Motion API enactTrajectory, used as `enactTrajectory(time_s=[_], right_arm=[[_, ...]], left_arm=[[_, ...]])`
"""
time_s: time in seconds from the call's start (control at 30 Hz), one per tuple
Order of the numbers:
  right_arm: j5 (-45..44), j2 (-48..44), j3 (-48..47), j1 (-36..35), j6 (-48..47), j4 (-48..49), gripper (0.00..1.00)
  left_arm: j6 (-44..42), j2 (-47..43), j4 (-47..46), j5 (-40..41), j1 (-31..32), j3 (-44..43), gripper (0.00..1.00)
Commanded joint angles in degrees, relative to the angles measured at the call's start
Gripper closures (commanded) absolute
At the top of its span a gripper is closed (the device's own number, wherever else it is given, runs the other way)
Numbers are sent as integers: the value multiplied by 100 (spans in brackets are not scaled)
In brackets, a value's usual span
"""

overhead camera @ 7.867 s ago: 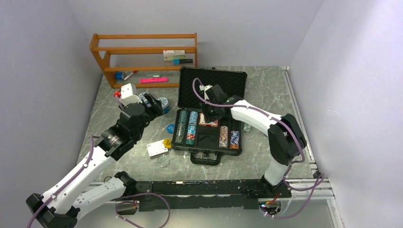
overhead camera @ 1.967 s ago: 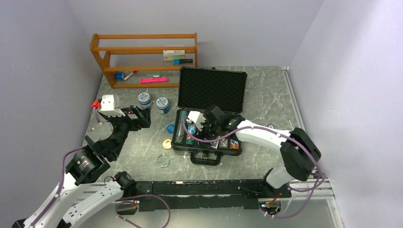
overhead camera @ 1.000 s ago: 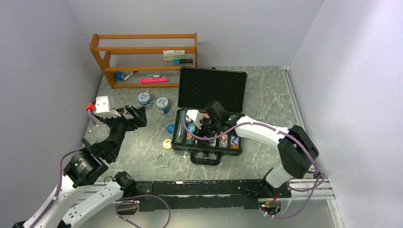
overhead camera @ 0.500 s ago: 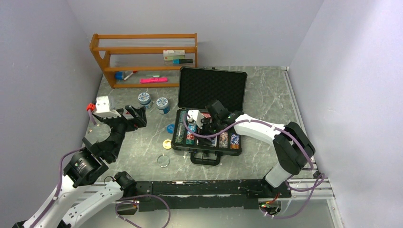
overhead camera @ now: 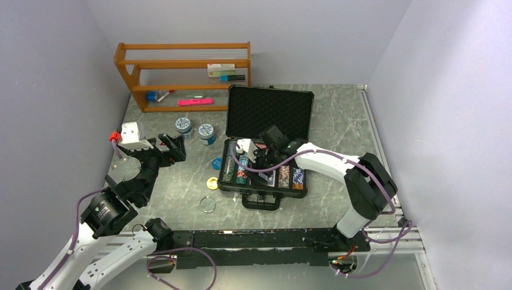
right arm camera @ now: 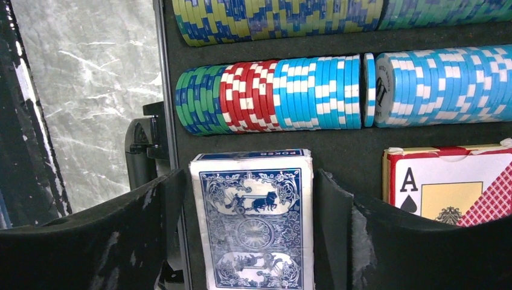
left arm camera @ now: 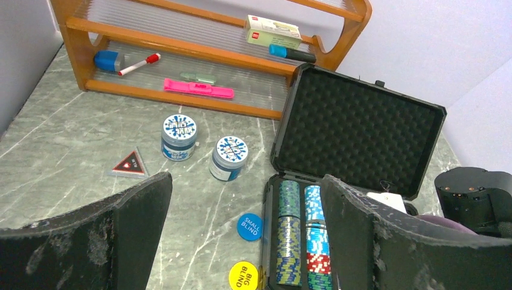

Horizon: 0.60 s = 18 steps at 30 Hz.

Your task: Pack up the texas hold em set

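Note:
The black briefcase (overhead camera: 232,183) lies open, its foam lid (overhead camera: 270,113) upright at the back. Striped chip stacks (right arm camera: 338,90) fill its left slots, also seen from the left wrist as chip stacks (left arm camera: 290,229). My right gripper (right arm camera: 250,181) is down in the case, open, with a narrow gap on each side of the blue card deck (right arm camera: 253,217) lying in its slot. A red deck (right arm camera: 450,187) lies beside it. The yellow big blind button (overhead camera: 212,183) and a blue disc (overhead camera: 217,162) lie on the table left of the case. My left gripper (overhead camera: 171,148) hovers open and empty.
Two blue-and-white tubs (overhead camera: 183,126) (overhead camera: 207,133) stand behind the left gripper. A wooden shelf (overhead camera: 181,72) with small items is at the back left. A red triangle marker (left arm camera: 128,164) and a clear ring (overhead camera: 207,205) lie on the marble table. The case handle (overhead camera: 261,200) faces the arms.
My right gripper's jaws have widened off the blue deck, which now rests in its slot; that arm shifted slightly back. The left arm has stayed still over the last second.

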<state>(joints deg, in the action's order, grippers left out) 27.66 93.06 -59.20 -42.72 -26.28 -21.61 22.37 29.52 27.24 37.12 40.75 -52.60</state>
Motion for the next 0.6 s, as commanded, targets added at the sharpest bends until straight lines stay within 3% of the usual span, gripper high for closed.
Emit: enactTrajectory(time_s=[0.0, 0.27, 0.4, 0.57], right_arm=[[193, -189, -88, 17, 113, 211, 14], [-159, -604, -52, 17, 1000, 740, 15], [-1138, -820, 109, 6, 2673, 1434, 20], [-3200, -682, -121, -207, 4689, 932, 20]], left_arm=[[40, 38, -152, 73, 12, 16, 3], [102, 120, -113, -4, 12, -76, 3], [344, 133, 57, 6, 12, -141, 3], [750, 187, 396, 288, 12, -144, 3]])
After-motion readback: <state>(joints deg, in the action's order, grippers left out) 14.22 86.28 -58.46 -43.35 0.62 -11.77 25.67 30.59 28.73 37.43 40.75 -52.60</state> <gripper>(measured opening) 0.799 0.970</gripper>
